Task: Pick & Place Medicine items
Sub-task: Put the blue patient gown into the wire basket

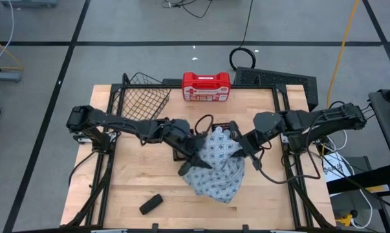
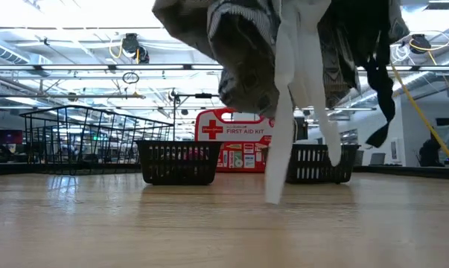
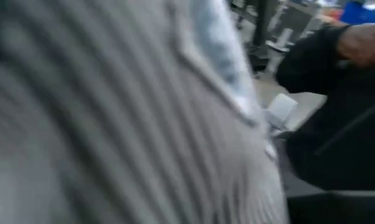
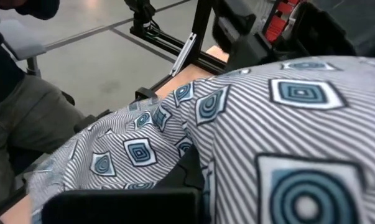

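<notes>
Gripping a patterned cloth [image 1: 217, 169] from both sides above the table [image 1: 130, 175], the left gripper [image 1: 193, 157] looks pinched on its edge and the right gripper [image 1: 241, 150] is clenched on it. One black oblong medicine block [image 1: 151, 204] lies apart near the front edge. Risk: the cloth slips out of the left pinch and drapes over the items.

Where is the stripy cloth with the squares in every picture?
High view: the patterned cloth sits at the table's middle, between both arms.
Low view: it hangs from the top edge, lifted above the wood.
Left wrist view: it fills the left side, blurred.
Right wrist view: it covers most of the picture.
Shared landmark: the red first aid case, behind the cloth in the low view.
</notes>
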You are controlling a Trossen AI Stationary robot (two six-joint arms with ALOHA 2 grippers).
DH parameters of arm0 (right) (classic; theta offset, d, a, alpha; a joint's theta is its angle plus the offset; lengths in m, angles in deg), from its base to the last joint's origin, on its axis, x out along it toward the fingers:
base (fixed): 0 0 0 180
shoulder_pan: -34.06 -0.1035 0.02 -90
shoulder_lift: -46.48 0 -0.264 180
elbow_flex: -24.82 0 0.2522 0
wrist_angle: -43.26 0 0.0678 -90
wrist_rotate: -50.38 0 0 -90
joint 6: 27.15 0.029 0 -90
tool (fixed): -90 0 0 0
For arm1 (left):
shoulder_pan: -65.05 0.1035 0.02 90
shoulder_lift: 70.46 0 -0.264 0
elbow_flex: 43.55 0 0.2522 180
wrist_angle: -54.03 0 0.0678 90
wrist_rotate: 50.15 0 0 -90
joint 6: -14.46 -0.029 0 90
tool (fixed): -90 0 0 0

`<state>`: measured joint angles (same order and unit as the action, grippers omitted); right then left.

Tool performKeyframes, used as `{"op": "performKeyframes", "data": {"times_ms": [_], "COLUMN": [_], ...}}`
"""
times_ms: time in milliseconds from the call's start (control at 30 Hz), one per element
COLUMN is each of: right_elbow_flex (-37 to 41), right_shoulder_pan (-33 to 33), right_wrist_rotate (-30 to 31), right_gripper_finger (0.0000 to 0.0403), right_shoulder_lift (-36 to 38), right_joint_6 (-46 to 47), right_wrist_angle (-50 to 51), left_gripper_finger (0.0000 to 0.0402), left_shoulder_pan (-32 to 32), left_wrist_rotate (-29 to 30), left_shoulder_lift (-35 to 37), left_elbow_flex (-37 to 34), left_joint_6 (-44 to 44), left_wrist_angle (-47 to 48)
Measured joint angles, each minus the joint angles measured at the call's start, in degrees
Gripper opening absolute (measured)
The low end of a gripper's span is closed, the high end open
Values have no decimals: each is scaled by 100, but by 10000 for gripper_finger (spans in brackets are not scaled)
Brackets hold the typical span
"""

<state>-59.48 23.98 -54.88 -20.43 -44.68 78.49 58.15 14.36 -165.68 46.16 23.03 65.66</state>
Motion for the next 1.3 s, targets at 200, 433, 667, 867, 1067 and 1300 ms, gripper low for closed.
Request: {"op": "performKeyframes", "data": {"times_ms": [200, 433, 667, 867, 1067, 1300], "right_elbow_flex": [0, 2, 2, 279, 1117, 1652], "right_shoulder_pan": [-6, 40, 41, 37, 37, 37], "right_wrist_rotate": [39, 487, 2504, 2739, 2754, 2745], "right_gripper_finger": [17, 135, 228, 251, 242, 229], "right_shoulder_lift": [-34, 515, 1886, 2669, 2911, 2835], "right_joint_6": [-2, 181, 139, 1103, 1056, 738], "right_wrist_angle": [-48, 295, 1113, 901, 238, -420], "left_gripper_finger": [31, 31, 31, 31, 31, 31], "left_shoulder_pan": [20, -36, -15, 20, 423, 1337], "left_wrist_rotate": [714, 1526, 2491, 3329, 4112, 5015], "left_shoulder_lift": [-4, 149, 547, 1476, 2771, 4343], "left_elbow_flex": [-7, -7, -9, -538, -2017, -2488], "left_joint_6": [-29, -43, -177, -371, -122, 483], "left_wrist_angle": [-65, 184, 983, 1011, 154, 864]}}
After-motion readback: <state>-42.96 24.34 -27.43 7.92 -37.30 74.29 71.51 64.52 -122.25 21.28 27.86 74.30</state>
